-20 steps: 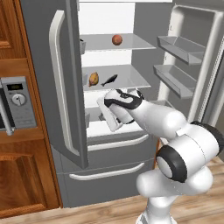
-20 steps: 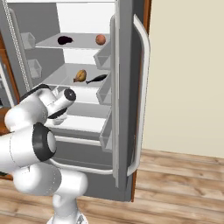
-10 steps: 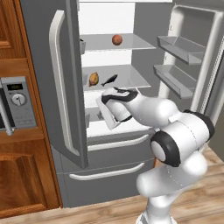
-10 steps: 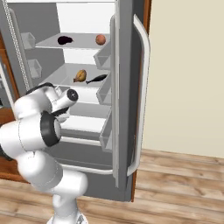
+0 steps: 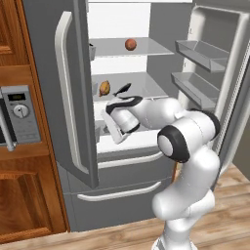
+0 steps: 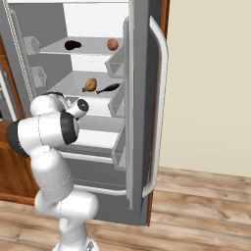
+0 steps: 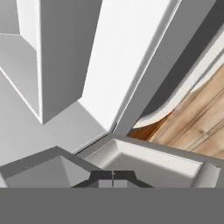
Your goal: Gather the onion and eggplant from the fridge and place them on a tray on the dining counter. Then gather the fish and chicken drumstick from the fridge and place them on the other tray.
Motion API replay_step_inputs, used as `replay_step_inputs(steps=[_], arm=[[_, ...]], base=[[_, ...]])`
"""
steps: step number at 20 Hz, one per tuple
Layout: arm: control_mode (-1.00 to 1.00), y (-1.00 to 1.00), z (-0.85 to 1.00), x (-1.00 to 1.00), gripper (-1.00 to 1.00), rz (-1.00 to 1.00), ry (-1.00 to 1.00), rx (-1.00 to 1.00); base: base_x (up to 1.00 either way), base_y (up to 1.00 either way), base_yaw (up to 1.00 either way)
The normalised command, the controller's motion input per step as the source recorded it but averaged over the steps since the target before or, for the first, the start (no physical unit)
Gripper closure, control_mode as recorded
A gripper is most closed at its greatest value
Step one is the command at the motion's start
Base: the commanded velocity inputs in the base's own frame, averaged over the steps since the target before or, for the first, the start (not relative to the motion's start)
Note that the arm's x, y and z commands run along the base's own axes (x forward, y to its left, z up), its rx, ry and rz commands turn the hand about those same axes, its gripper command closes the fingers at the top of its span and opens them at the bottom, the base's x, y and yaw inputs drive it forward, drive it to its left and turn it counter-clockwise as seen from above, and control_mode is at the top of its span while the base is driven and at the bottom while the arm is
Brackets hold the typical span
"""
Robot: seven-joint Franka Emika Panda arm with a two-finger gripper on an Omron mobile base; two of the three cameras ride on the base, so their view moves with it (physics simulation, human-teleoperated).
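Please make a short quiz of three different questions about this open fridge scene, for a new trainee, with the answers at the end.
1. True or false: the round reddish-brown onion lies on the same shelf as the dark purple eggplant.
2. Which food lies right beside the slim black fish? A) the golden-brown chicken drumstick B) the onion C) the eggplant
3. Fill the gap: the robot's pincer is ____ and holds nothing.

Key
1. True: both lie on the upper shelf, apart from each other.
2. A: they share the middle shelf.
3. Shut: in the hand view the dark fingertips meet.
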Motion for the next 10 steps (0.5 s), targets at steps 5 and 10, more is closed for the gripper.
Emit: replay_step_inputs(steps=[5, 10], arm=[[-1.00, 0.20, -0.29, 0.25, 1.00, 0.00, 0.00, 0.05], [-1.00, 0.18, -0.10, 0.19, 1.00, 0.00, 0.03, 0.13]], base=[[0.00, 0.00, 0.00], [0.00, 0.00, 0.00]])
